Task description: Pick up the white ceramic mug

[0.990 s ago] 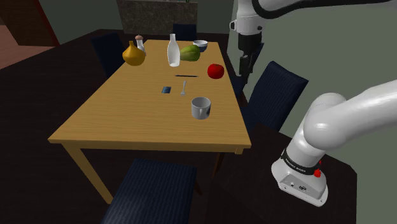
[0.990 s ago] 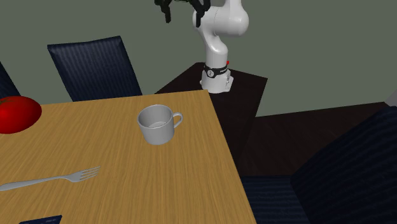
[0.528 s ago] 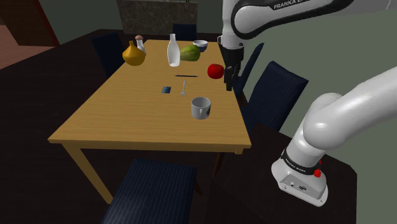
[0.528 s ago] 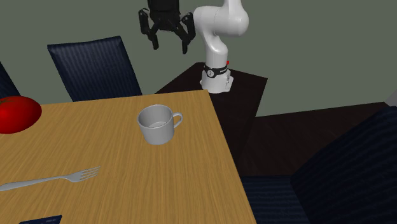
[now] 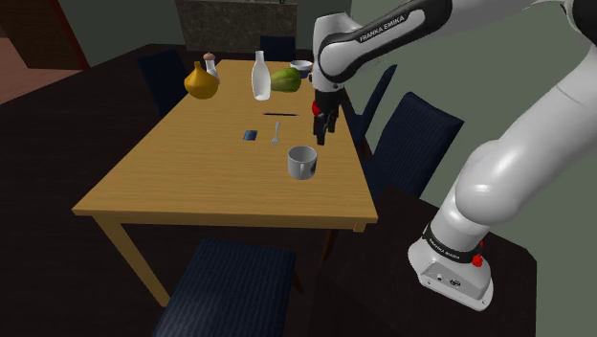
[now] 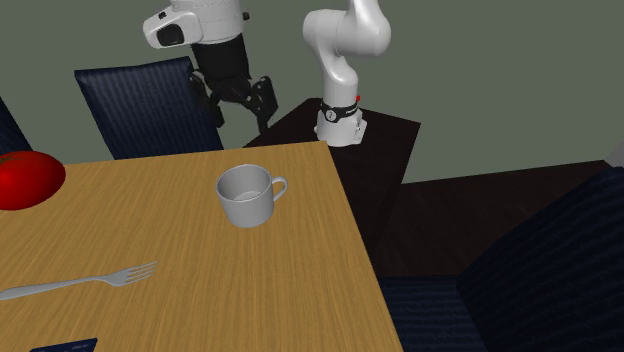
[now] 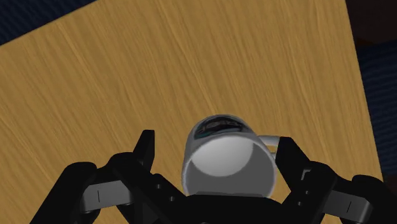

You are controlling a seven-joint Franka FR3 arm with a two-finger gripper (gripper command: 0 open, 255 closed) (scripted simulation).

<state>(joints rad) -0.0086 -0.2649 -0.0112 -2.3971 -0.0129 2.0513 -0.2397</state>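
mug (image 6: 245,197) | pale grey | upright, empty | loop handle

A big wooden table (image 5: 172,187) stands in a dim room. Dark blue chairs (image 5: 230,287) sit around it, near and far. The floor (image 5: 57,124) is dark, and the far wall (image 5: 124,24) is grey-green.

arm (image 5: 383,36) outstretched, jaws apart, pointing down
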